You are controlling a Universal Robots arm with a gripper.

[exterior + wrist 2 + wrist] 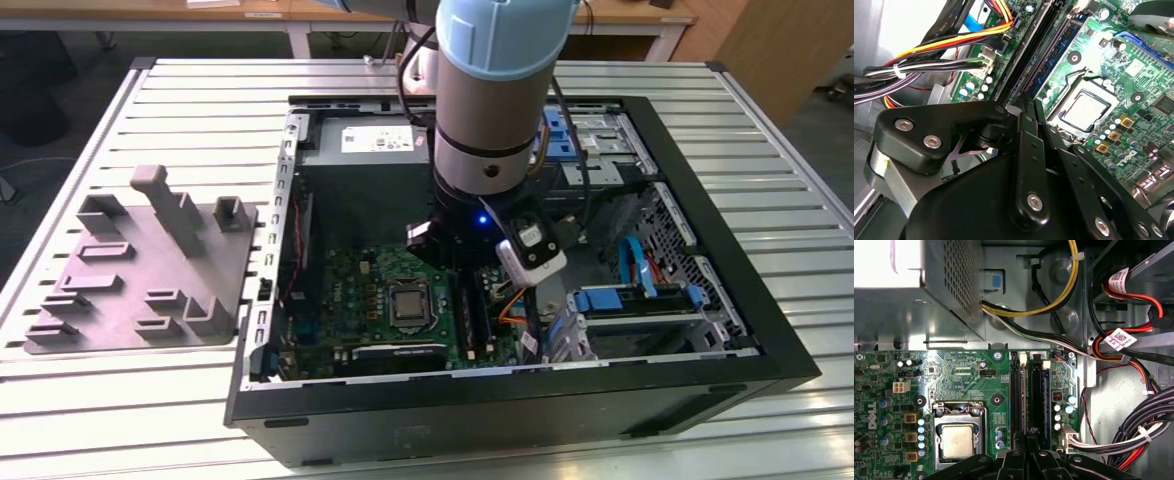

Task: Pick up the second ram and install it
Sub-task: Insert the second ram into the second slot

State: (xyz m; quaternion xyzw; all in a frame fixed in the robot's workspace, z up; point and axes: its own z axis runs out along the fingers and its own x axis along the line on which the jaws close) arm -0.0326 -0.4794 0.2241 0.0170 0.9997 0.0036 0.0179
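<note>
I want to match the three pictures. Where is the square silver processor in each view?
Exterior view: processor mid-board, at the exterior view's left of the arm.
First wrist view: processor beside the gold squares.
Second wrist view: processor inside its metal frame.
Shared landmark: black memory slots alongside it.
</note>
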